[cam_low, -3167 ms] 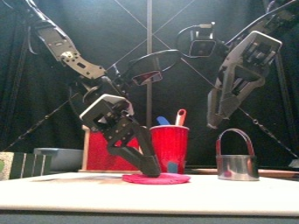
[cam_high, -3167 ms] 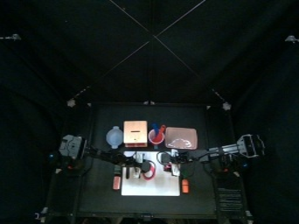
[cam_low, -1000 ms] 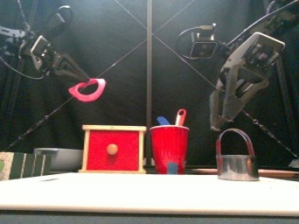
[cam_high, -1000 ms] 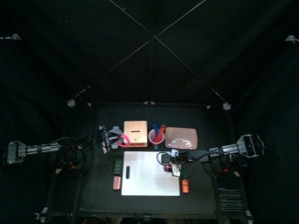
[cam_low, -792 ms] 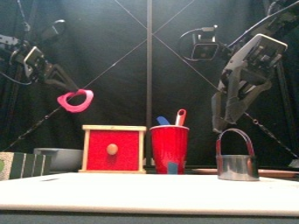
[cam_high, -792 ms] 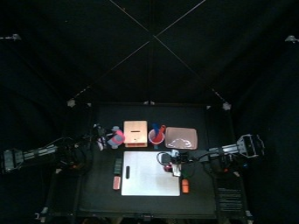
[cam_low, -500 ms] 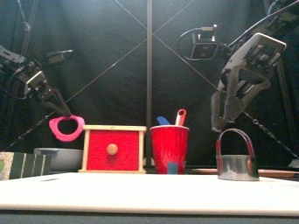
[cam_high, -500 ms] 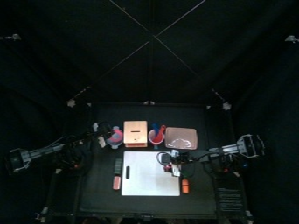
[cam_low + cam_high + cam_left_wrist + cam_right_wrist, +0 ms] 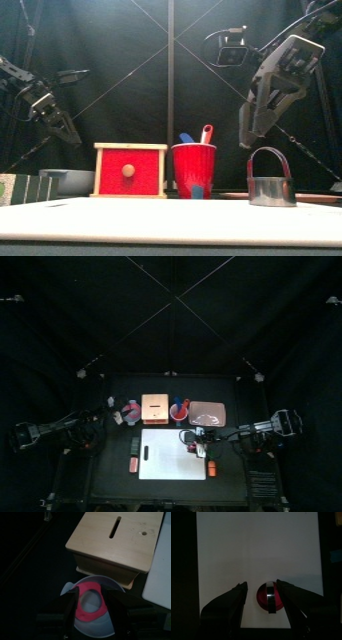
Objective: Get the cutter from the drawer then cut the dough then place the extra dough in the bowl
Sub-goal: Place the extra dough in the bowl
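Dough lies apart from both claws. The left gripper (image 9: 92, 598) hangs above the blue-grey two-handled bowl (image 9: 91, 628), its jaws spread wide and holding nothing. The flat pink ring of extra dough (image 9: 81, 607) rests inside that bowl, below the gap between the jaws. The bowl stands just beside the pale wooden box with a red drawer front (image 9: 130, 171), whose slotted top shows in the left wrist view.

The right gripper (image 9: 262, 585) is also released and hovers over the round metal cutter with a wire handle (image 9: 271, 182). The cutter stands upright on the white cutting board (image 9: 251, 547). Seen from the right wrist, a small round red disc of dough (image 9: 260, 601) sits under the cutter, between the parted jaws and not touched by them.

Behind the board stand the box, a red cup (image 9: 194, 168) with a blue toy knife (image 9: 186, 138) and a red toy knife (image 9: 206, 133), and a flat pink tray (image 9: 207, 412). All of it sits on the small black table (image 9: 107, 471).
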Robot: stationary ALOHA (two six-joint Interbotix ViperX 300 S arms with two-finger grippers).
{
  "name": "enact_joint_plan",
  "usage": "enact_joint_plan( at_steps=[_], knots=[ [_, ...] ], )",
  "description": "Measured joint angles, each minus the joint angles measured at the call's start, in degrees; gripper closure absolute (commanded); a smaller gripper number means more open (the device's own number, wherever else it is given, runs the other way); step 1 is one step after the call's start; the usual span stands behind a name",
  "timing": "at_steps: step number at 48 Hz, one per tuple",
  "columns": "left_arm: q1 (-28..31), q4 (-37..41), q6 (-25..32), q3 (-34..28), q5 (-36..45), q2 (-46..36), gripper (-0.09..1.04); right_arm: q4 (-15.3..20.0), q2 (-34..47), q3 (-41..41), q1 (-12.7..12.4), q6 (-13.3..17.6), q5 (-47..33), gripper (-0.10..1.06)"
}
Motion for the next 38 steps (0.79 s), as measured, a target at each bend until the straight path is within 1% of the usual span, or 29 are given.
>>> enact_joint_plan(
  at_steps=[5, 7, 14, 17, 22, 26, 29, 31, 33, 38],
  knots=[
    [-0.7, -1.2, -0.4, 0.0, -0.6, 0.0, 0.13, -0.3, 0.0, -0.1, 0.0, 0.0, -0.4, 0.12],
    [-1.9, -1.8, -0.3, 0.0, -1.1, 0.0, 0.14, -0.5, 0.0, -0.2, -0.1, -0.1, -0.9, 0.12],
    [-9.8, -3.4, -0.2, 0.0, -7.0, 0.0, 0.14, -3.0, -1.1, -0.2, -0.7, -0.2, -5.5, 0.12],
    [-14.9, -3.6, -0.2, 0.0, -12.0, 0.0, 0.14, -4.2, -2.6, 0.0, -1.8, -0.2, -9.6, 0.12],
    [-22.4, -3.8, -0.1, 0.3, -20.6, 0.0, 0.14, -6.1, -4.8, 2.2, -3.3, -0.4, -18.5, 0.12],
    [-27.1, -3.8, -0.2, 0.9, -26.1, 0.0, 0.14, -8.1, -6.0, 4.1, -3.8, -0.4, -25.8, 0.12],
    [-29.6, -3.9, -0.8, 1.3, -29.7, 0.2, 0.14, -9.0, -6.6, 5.3, -4.1, -0.1, -30.3, 0.12],
    [-31.5, -3.9, -1.2, 1.7, -32.2, 0.4, 0.14, -9.3, -6.8, 6.2, -4.5, -0.5, -33.2, 0.12],
    [-32.9, -3.9, -2.2, 1.8, -33.9, 0.8, 0.14, -9.4, -6.8, 6.9, -5.3, -0.2, -35.8, 0.12],
    [-34.9, -3.7, -5.3, 1.8, -36.5, 1.6, 0.14, -9.1, -6.9, 8.1, -6.9, -0.1, -39.1, 0.12]
  ],
)
